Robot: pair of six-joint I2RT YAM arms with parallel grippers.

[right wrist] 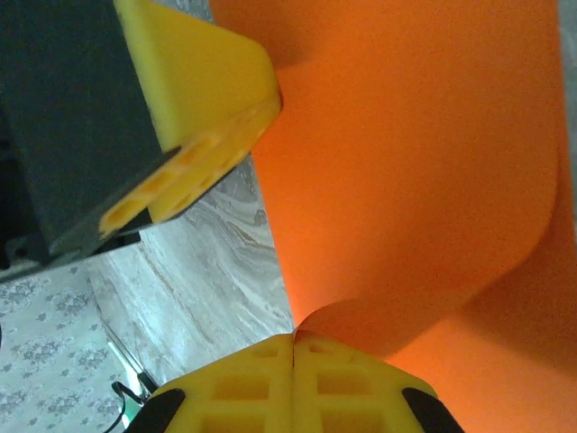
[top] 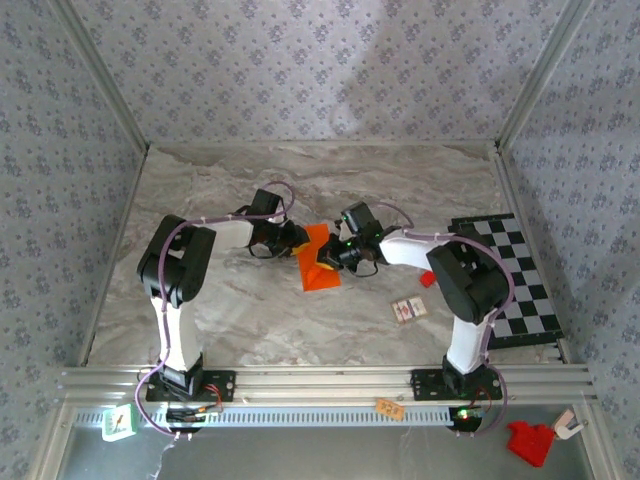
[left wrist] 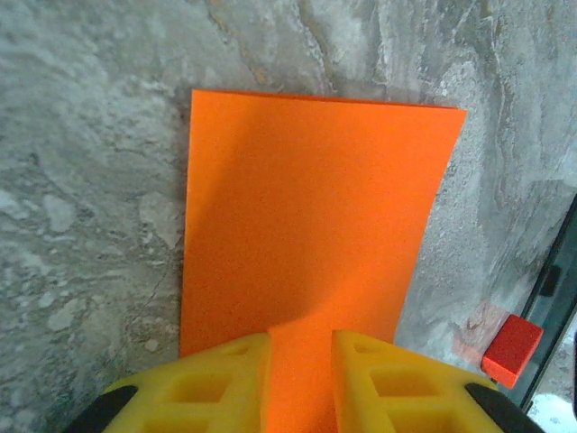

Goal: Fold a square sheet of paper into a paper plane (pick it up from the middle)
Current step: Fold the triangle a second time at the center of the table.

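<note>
Your sheet (top: 318, 262) sits mid-table, between the two claws. It is thin, matte, bright orange paper, and it is not lying flat. In the left wrist view it reads as a clean-edged rectangle on the grey marbled table (top: 230, 290), with a soft shadowed bend running down it. In the right wrist view it bows up into a smooth, rounded curl.

Your right claw (right wrist: 294, 374) has its yellow ribbed fingers pressed together, pinching the paper where the curl narrows at their tips. Your left claw (left wrist: 300, 383) shows a narrow gap between its fingers, and orange paper fills that gap. You cannot tell whether it is actually clamping the paper.

A small red block (left wrist: 512, 350) lies on the table well to the right of the sheet. A black-and-white checkered board (top: 515, 275) lies flat at the right, well apart from the sheet. A small printed card (top: 408, 310) sits between them, nearer you. From above, both wrists crowd over the sheet and hide part of it.
</note>
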